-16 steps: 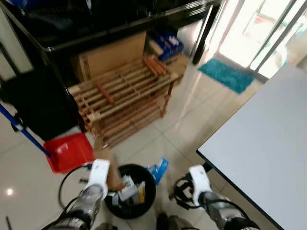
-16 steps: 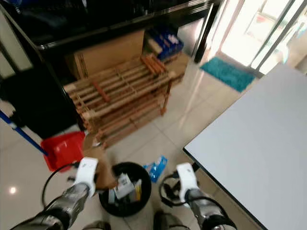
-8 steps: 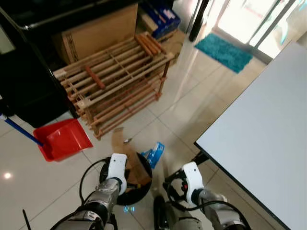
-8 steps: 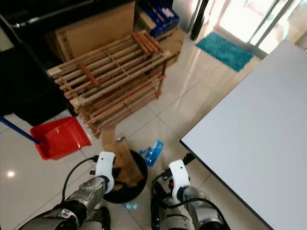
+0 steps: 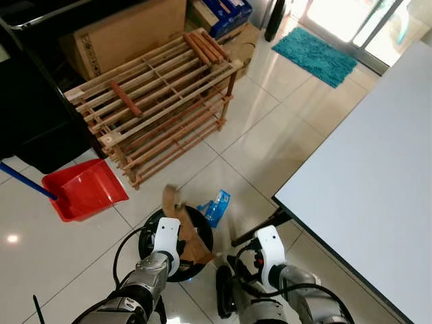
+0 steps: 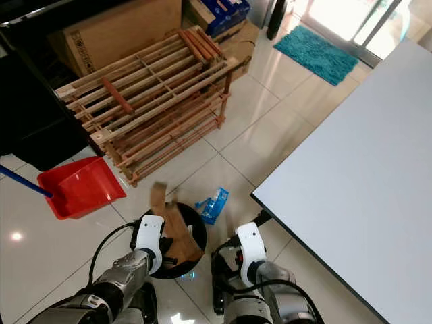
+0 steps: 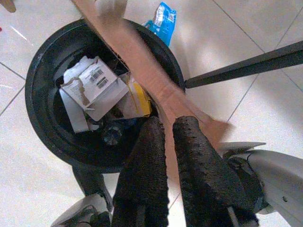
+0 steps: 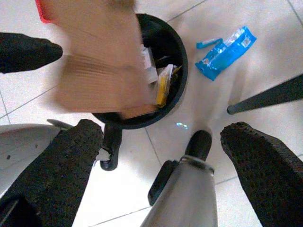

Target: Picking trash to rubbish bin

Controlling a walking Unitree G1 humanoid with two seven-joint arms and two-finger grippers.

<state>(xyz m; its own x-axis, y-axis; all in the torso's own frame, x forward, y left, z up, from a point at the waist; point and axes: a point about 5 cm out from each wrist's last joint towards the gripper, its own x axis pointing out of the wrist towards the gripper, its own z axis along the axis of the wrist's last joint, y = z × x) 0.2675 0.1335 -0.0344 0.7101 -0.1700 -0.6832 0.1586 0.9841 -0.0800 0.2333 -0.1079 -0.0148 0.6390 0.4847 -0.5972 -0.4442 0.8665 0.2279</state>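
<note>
Cardboard (image 7: 142, 66), a long brown strip, is pinched between the two black fingers of the left gripper (image 7: 168, 142), which grasps its lower end; the strip slants up across the rim of the black bin (image 7: 42, 127) on the tiled floor (image 5: 270, 128). In the bin lie a white label card (image 7: 94, 85), a yellow packet (image 7: 139, 97) and other scraps. The right gripper (image 8: 161, 156) hangs beside the bin with its fingers spread wide, grasping nothing. A blue wrapper (image 5: 216, 206) lies on the floor just beside the bin, near a black table leg (image 5: 260, 228). The grey tabletop (image 5: 364, 169) is on the right. To the left of the bin sits a red dustpan (image 5: 84, 189) with a blue handle (image 5: 23, 181). Farther off stands a wooden slatted rack (image 5: 155, 94), with a big cardboard box (image 5: 121, 34) behind it. A teal mat (image 5: 314, 54) lies farthest away.
</note>
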